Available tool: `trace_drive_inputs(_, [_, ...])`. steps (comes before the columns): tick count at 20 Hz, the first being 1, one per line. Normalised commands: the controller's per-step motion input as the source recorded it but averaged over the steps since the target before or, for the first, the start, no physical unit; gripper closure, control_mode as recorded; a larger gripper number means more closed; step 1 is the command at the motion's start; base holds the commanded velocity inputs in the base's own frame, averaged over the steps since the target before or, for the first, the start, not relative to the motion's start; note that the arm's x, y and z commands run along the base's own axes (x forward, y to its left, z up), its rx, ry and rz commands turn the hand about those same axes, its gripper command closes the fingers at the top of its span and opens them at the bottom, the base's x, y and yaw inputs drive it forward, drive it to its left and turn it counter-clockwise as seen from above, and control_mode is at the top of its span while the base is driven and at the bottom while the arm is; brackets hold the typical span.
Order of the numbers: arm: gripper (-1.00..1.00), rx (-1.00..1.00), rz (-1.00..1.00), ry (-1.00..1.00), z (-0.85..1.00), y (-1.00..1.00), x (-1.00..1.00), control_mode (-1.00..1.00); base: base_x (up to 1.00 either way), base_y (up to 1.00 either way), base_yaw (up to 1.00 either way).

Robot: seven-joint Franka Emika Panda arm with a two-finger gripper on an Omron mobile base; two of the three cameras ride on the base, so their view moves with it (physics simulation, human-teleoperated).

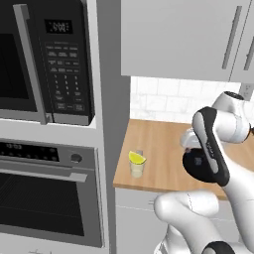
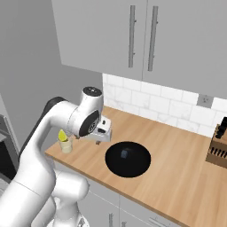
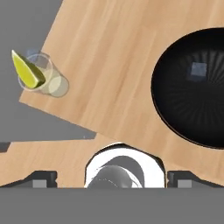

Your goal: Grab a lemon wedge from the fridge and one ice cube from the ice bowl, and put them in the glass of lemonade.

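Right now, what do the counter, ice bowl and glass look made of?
Counter: wood, matte, visible grain streaks.
Ice bowl: black, probably plastic or ceramic, with a faint sheen and a pale ice cube inside.
Glass of lemonade: clear glass, see-through wall, lemon wedge on its rim.

Matt wooden counter (image 2: pixel 177 164), glossy black bowl (image 2: pixel 127 159), clear glass of lemonade (image 3: pixel 41 78).

Bright even rendered light, soft faint shadows, no glare, slightly coarse detail (low resolution)

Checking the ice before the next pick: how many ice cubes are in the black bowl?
1: a single ice cube lies near the middle of the black bowl. The bowl's edge is cut off in the hand view.
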Motion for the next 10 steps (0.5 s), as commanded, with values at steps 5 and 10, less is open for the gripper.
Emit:
trace_drive_inputs(5, [-1.0, 0.02, -0.21, 0.0, 0.0, -0.17, 0.0, -1.0, 0.0, 0.0, 0.0])
trace_drive_inputs(10, [-1.0, 0.07, -0.19, -0.15, 0.1, -0.22, -0.12, -1.0, 0.0, 0.0, 0.0])
